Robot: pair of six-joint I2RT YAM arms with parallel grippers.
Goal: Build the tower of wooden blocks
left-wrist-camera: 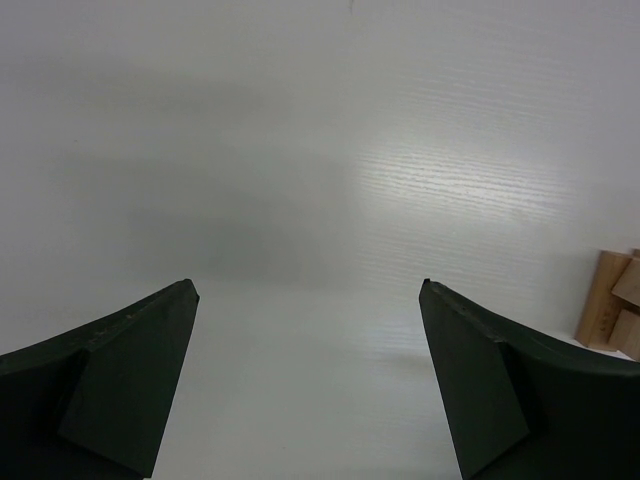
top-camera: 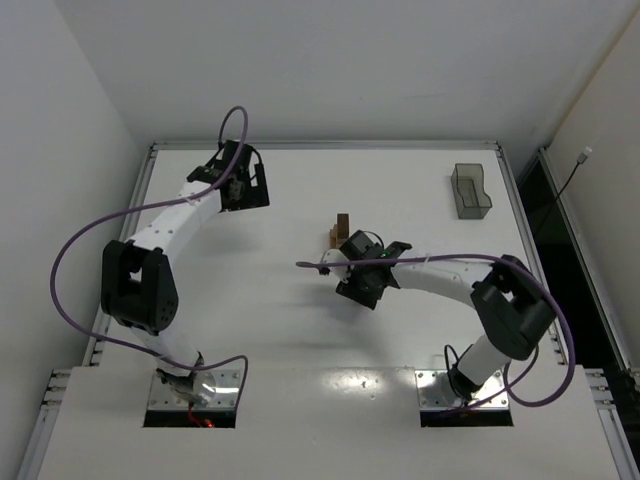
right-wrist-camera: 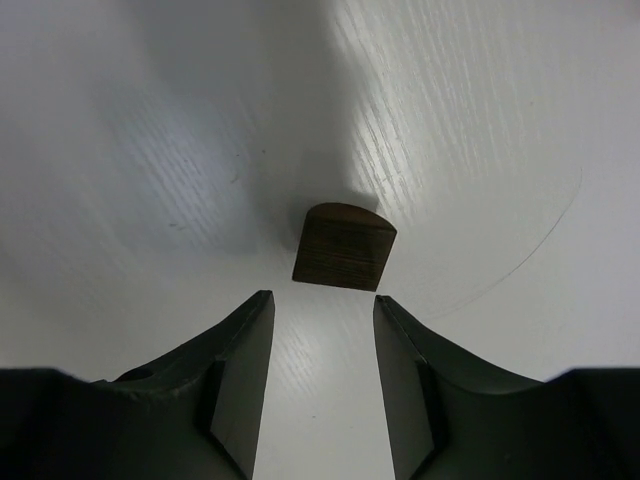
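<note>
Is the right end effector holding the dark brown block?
No: in the right wrist view the dark brown block sits just past the right end effector, whose jaws stand apart with nothing between them.

Looking down, we've got a white table with a little stack of wood blocks just above the middle of the frame, brown and tan bits. The right gripper sits just below and right of it. The left gripper is off in the upper left, well apart. There's a smoky plastic bin upper right, and purple cables looping off both arms.
</note>
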